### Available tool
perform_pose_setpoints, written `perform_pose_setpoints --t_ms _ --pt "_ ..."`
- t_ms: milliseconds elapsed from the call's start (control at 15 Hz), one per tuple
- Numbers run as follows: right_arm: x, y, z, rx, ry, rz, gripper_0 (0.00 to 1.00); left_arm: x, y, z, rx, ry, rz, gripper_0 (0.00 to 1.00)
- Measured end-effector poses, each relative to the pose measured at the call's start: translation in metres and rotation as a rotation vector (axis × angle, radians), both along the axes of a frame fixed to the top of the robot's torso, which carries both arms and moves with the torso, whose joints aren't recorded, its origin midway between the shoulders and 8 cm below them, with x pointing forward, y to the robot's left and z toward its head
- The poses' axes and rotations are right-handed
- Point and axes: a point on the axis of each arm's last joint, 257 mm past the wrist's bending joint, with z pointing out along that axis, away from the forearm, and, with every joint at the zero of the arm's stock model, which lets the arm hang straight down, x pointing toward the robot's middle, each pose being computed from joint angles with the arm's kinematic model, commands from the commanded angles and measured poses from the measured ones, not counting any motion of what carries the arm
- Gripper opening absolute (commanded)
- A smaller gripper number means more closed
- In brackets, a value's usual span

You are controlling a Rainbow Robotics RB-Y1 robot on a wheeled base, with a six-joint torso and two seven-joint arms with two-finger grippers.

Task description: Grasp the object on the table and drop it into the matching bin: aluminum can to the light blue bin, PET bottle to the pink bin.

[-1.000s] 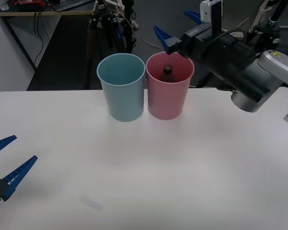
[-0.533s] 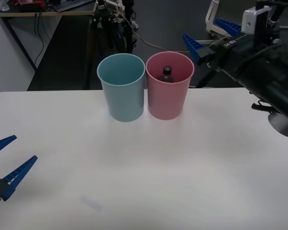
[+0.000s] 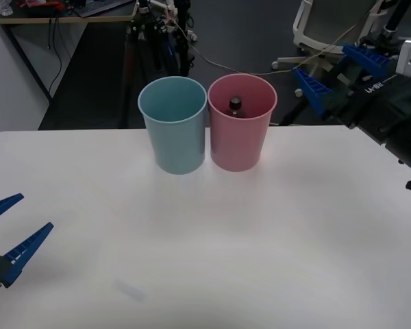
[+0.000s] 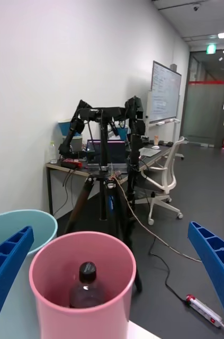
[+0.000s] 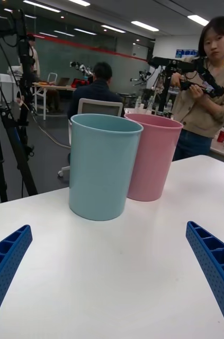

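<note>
The PET bottle stands upright inside the pink bin. Its dark round cap is uppermost, over a clear greyish body; the lower part is hidden by the bin wall. No label on the bottle can be read.

The pink bin sits on the white table, toward its far edge. The light blue bin stands just beside the pink bin on its left; whether the two walls touch cannot be told. Both bins are plain and smooth, with no markings.

The right gripper is off to the right of the pink bin, high above the table, with its blue ribbed fingers spread wide and nothing between them. A second ago it was directly over the pink bin's far rim; half a second ago it was partway out to the right; now it is well apart from the bin. The bottle has remained in the pink bin across that interval, and both bins are unmoved.

White lettering on the right arm's black housing is too small to read with certainty.

The left gripper is parked over the table's near left corner, well apart from the pink bin, fingers spread wide and empty, unchanged.
</note>
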Motion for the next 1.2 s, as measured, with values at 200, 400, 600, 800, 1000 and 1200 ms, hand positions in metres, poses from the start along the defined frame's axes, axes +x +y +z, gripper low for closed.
perform_pose_setpoints --t_ms 200,400,600,800,1000,1200 --pt "-0.028 -0.008 -0.015 0.008 0.014 0.039 1.0 0.0 0.0 0.0 0.0 0.0 0.0 1.0" --pt "-0.054 -0.014 -0.038 0.032 0.039 0.085 1.0 0.0 0.0 0.0 0.0 0.0 0.0 1.0" --pt "-0.074 -0.021 -0.062 0.062 0.071 0.097 1.0 0.0 0.0 0.0 0.0 0.0 0.0 1.0" --pt "-0.09 -0.026 -0.091 0.076 0.1 0.095 1.0 0.0 0.0 0.0 0.0 0.0 0.0 1.0" --pt "-0.104 -0.031 -0.121 0.088 0.153 0.097 1.0 0.0 0.0 0.0 0.0 0.0 0.0 1.0" --pt "-0.117 -0.033 -0.148 0.088 0.219 0.108 1.0 0.0 0.0 0.0 0.0 0.0 0.0 1.0"
